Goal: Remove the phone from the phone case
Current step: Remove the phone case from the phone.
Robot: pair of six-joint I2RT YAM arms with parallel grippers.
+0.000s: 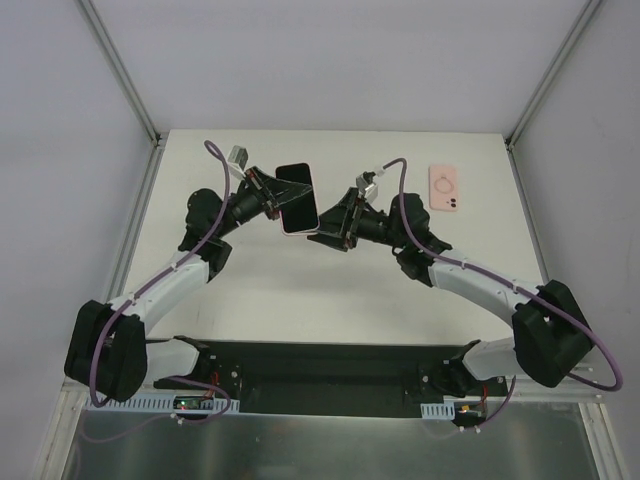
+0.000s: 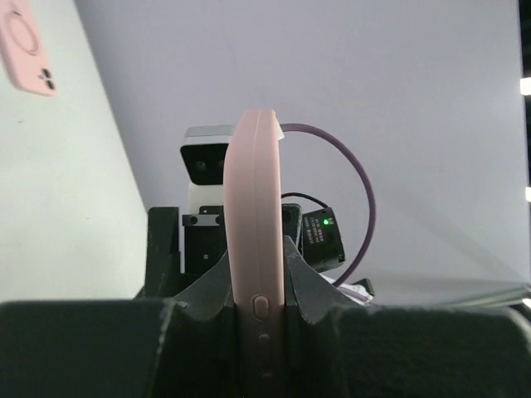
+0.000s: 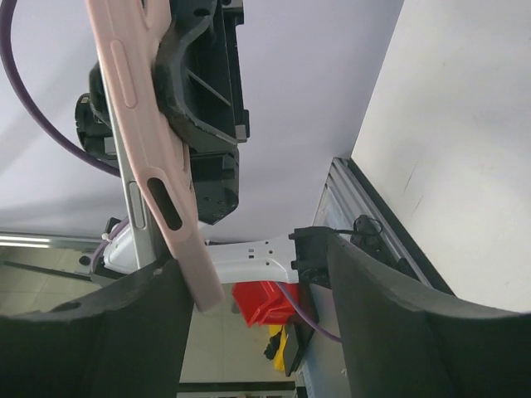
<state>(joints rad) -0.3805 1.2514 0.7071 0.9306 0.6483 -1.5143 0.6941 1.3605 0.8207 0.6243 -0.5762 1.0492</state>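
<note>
Top external view is showing the left gripper [image 1: 282, 200] holding the phone [image 1: 297, 180] up off the table [image 1: 330, 290], toward the far side and between the two arms. The left wrist view is looking edge-on at the pink phone case [image 2: 255, 207], with both left fingers pressing tight against its faces. The phone is sitting in that case, though in the right wrist view one end of the case is flaring away from the phone's silver edge. The right gripper [image 1: 330, 235] is hovering just right of the phone's near corner, its jaws spread wide and gripping nothing. The flared case corner is hanging just beside one finger [image 3: 108, 332]; I cannot tell whether they are touching. A second pink case [image 1: 445, 188] is lying flat at the far right.
</note>
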